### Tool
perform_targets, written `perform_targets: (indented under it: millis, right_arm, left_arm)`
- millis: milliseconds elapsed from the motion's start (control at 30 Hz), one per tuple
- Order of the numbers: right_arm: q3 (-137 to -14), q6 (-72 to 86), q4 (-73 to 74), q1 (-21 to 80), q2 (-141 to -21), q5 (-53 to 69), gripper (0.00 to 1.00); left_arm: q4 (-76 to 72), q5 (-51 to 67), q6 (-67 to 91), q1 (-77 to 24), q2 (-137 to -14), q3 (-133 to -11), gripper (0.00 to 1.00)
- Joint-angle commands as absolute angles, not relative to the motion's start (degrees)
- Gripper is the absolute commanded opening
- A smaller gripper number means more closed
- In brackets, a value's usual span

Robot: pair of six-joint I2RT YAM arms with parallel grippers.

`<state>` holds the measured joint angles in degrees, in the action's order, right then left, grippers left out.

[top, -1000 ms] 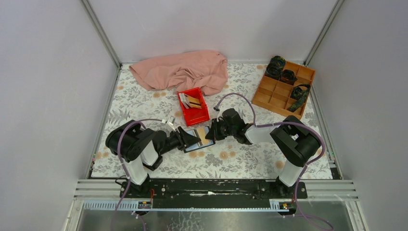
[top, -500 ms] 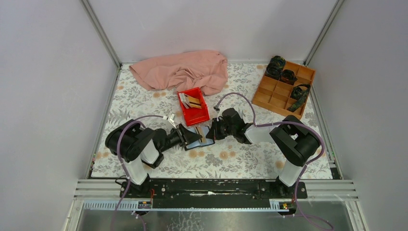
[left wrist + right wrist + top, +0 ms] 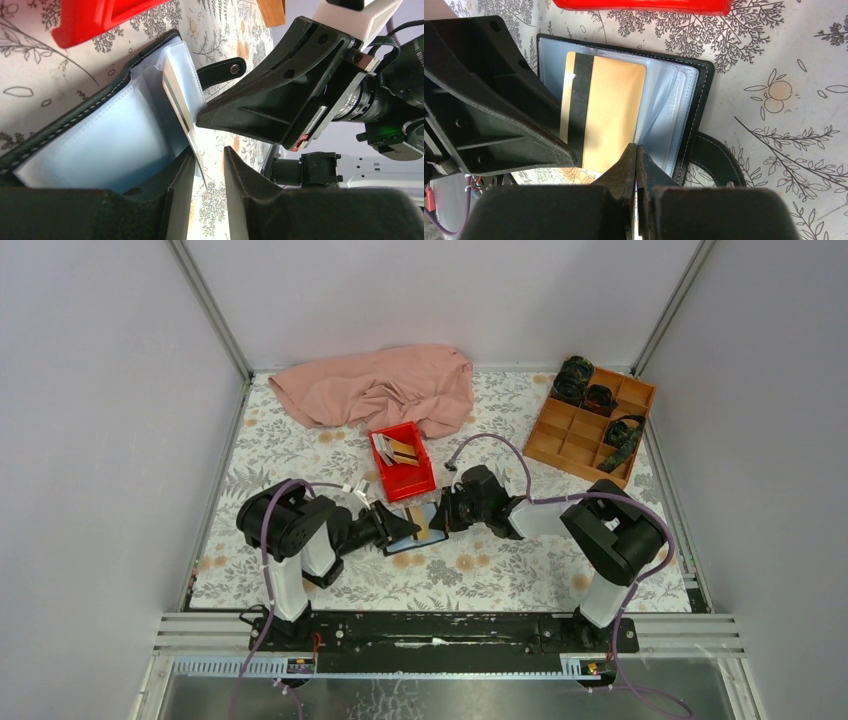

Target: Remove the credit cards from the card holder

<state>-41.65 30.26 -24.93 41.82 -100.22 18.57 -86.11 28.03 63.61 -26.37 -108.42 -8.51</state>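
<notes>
**At Desk Centre: Claw Status and Card Position**

At the centre of the overhead view, the black bifold card holder (image 3: pixel 412 537) with a pale blue interior lies open on the floral-patterned desk (image 3: pixel 500 570). It sits just below the red plastic tray (image 3: pixel 420 486). Both claws meet over it.

1. Card: one orange-gold plastic card (image 3: pixel 611 110) with a dark stripe stands partly out of a clear pocket, tilted up from the card holder.
2. Left claw (image 3: pixel 207 167): jaws apart. The free edge of the orange-gold card lies in the gap between them, with space visible on one side.
3. Right claw (image 3: pixel 636 152): jaws pressed together, tips touching the lower edge of the card. They do not pinch it.
4. Strap: the black closing strap (image 3: pixel 220 71) with a metal snap lies flat on the desk beside the card holder.

Several flat cards (image 3: pixel 397 450) rest in the red tray. A crumpled pink cloth (image 3: pixel 380 385) lies at upper centre. A wooden compartment box (image 3: pixel 580 435) holding dark items sits at upper right.
</notes>
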Motion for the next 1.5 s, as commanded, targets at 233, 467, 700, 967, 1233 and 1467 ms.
perform_targets:
  millis: [233,467,700,967,1233,1467]
  right_arm:
    - [-41.8,29.7,-24.1,42.1,-100.2,19.5,0.00]
    - [-42.1,30.0,-24.7,42.1,-101.1,19.8,0.00]
    - [-41.8,29.9,-25.0,42.1,-101.2,19.8,0.00]
    - [-41.6,29.8,-24.9,42.0,-100.6,19.7,0.00]
    - [-39.5,30.2,-27.6,42.1,-95.7,22.2,0.00]
    - [-33.7,29.7,-37.5,42.1,-79.7,31.5,0.36]
  left_arm:
    - [-91.8,26.7,63.0,-26.4,-106.8,-8.2,0.12]
    - [-91.7,25.5,62.3,-26.0,-103.9,-4.0,0.13]
    - [-89.6,28.0,63.2,-24.5,-100.6,-2.2,0.10]
    - [-87.8,30.8,62.5,-19.2,-93.2,3.8,0.02]
    - [-78.4,32.4,60.4,-17.4,-79.2,3.6,0.00]
    - [-69.1,34.9,57.0,-17.4,-67.7,1.3,0.00]
